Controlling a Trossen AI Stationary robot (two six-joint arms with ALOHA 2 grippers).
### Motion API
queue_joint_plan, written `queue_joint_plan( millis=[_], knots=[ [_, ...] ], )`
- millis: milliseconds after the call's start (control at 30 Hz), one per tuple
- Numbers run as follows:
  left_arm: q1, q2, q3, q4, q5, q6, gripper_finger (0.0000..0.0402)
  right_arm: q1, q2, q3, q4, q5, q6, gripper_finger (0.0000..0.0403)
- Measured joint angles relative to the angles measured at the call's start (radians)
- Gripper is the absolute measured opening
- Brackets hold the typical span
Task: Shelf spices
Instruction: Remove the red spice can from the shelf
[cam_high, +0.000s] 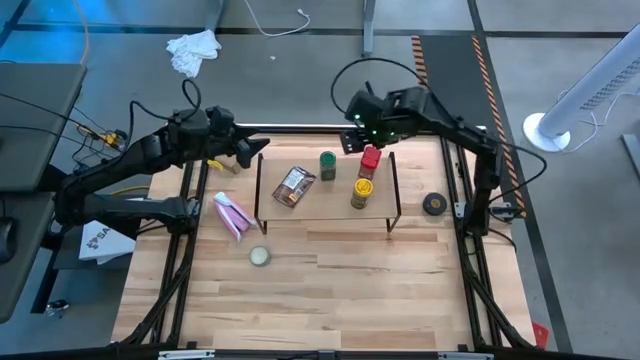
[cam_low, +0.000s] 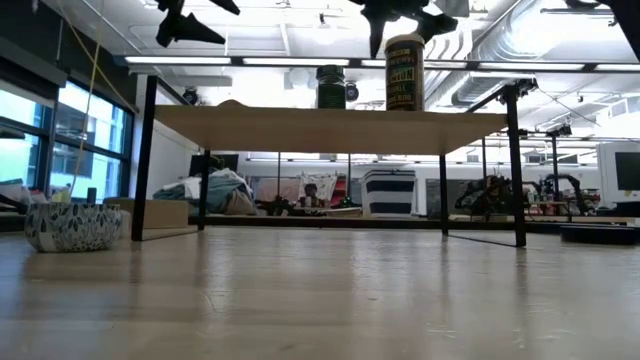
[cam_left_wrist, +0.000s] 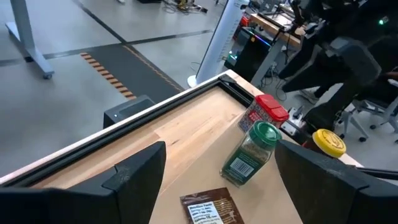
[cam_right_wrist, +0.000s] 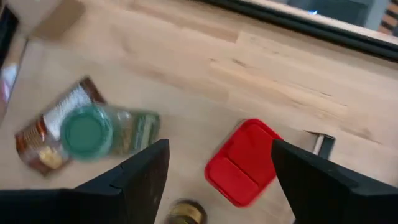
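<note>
The shelf (cam_high: 325, 205), a low rack with a light wooden top and thin black legs, stands at the table's middle. On its top rest the flat brown packet (cam_high: 293, 185), lying flat, and, standing on their bases, the green-lidded jar (cam_high: 327, 163), the red container (cam_high: 370, 160) and the yellow-lidded jar (cam_high: 362, 192). My left gripper (cam_high: 252, 150) is open and empty, in the air off the shelf's far left corner. My right gripper (cam_high: 366, 137) is open above the red container. Its fingers stand on either side of the red lid (cam_right_wrist: 245, 160), apart from it.
A pink packet (cam_high: 232, 215) lies on the table left of the shelf. A pale round tin (cam_high: 259, 256) sits in front of the shelf's near left leg. A black roll (cam_high: 434, 204) lies to the right. Bare tabletop (cam_high: 330, 300) stretches toward the near edge.
</note>
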Motion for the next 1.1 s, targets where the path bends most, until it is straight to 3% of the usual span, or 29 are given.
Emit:
queue_joint_plan(
  millis=[333, 500, 900, 1100],
  knots=[
    [0.000, -0.011, 0.000, -0.108, 0.008, 0.000, 0.0299, 0.013, -0.052, -0.205, -0.005, 0.035, 0.294, 0.0251],
    [0.000, -0.021, 0.000, -0.104, 0.016, 0.000, 0.0299, 0.010, -0.077, -0.215, -0.003, 0.064, 0.388, 0.0216],
    [0.000, -0.023, 0.000, -0.106, 0.039, 0.001, 0.0299, 0.015, -0.053, -0.216, 0.015, 0.097, 0.421, 0.0198],
    [0.000, -0.023, 0.000, -0.107, 0.043, 0.025, 0.0299, 0.015, -0.054, -0.214, 0.066, 0.025, 0.403, 0.0198]
  ],
)
